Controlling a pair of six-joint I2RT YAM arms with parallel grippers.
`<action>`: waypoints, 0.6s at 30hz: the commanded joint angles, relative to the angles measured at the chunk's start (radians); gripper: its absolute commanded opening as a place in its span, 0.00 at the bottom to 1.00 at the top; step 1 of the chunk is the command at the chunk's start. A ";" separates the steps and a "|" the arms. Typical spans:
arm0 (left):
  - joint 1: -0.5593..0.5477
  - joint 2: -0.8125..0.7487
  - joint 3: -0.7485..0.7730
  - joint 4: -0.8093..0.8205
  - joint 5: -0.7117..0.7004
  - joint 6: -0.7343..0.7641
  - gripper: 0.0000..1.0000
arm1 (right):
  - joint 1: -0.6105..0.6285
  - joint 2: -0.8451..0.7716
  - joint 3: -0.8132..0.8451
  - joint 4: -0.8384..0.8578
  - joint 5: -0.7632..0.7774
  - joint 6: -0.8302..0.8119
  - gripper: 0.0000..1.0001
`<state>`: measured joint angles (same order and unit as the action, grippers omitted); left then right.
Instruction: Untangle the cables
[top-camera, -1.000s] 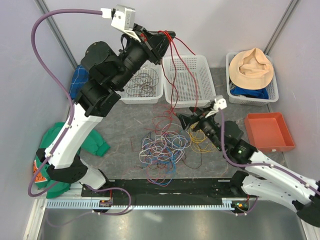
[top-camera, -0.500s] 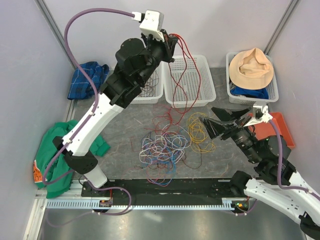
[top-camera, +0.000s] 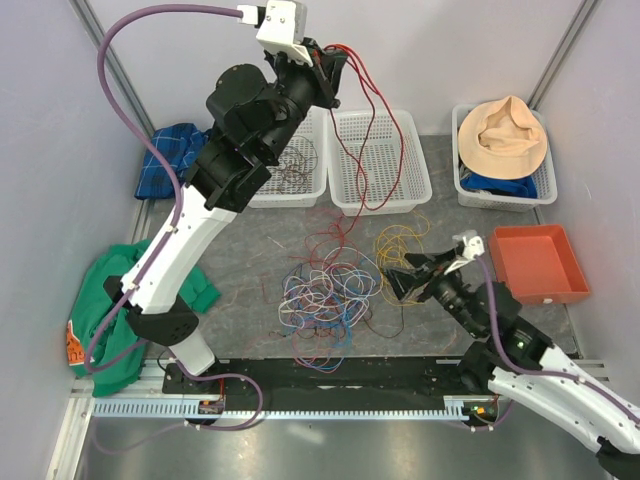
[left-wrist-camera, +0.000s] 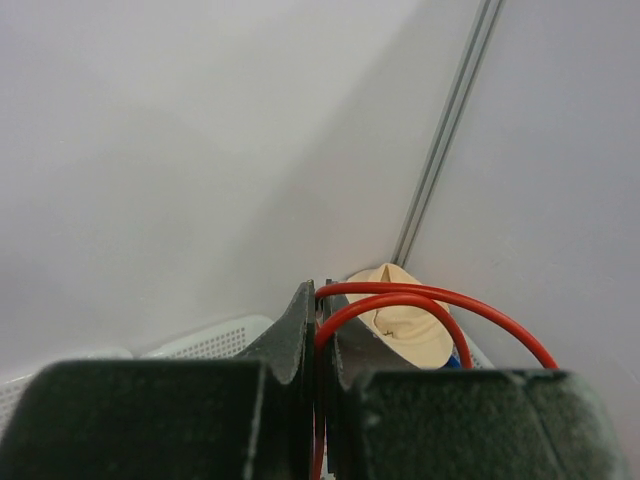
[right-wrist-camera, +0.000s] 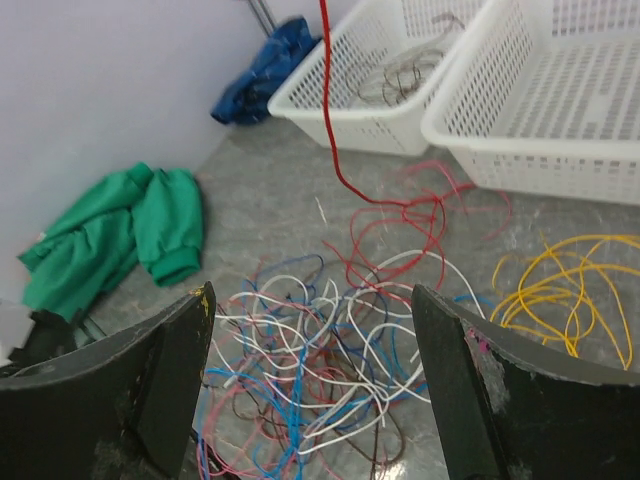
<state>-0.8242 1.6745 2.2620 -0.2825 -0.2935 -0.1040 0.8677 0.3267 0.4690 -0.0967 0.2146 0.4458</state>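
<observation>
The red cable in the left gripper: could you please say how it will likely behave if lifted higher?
Probably floppy: the red cable droops in loose loops from the shut left gripper. Likely light, being thin. It may snag, since its lower end reaches the tangled pile.

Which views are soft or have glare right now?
Top external: sharp, evenly lit, cables clear. Left wrist: left gripper dark and blurred up close, its pinched red cable sharper. Right wrist: right gripper dark, soft-edged; cables in focus, small glare patch on the table at the bottom edge.

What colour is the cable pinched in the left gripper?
Red cable, clearest in the left wrist view.
</observation>
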 joint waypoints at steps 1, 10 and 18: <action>0.002 -0.018 0.021 0.002 0.036 -0.020 0.02 | 0.002 0.148 -0.033 0.202 -0.001 0.016 0.87; 0.002 -0.061 -0.019 -0.001 0.068 -0.049 0.02 | 0.002 0.552 -0.021 0.633 0.078 -0.021 0.89; 0.002 -0.082 -0.064 -0.001 0.074 -0.065 0.02 | -0.018 0.862 -0.013 1.014 0.249 -0.007 0.75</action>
<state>-0.8242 1.6360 2.2097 -0.3054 -0.2340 -0.1341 0.8658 1.1152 0.4343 0.5976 0.3679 0.4313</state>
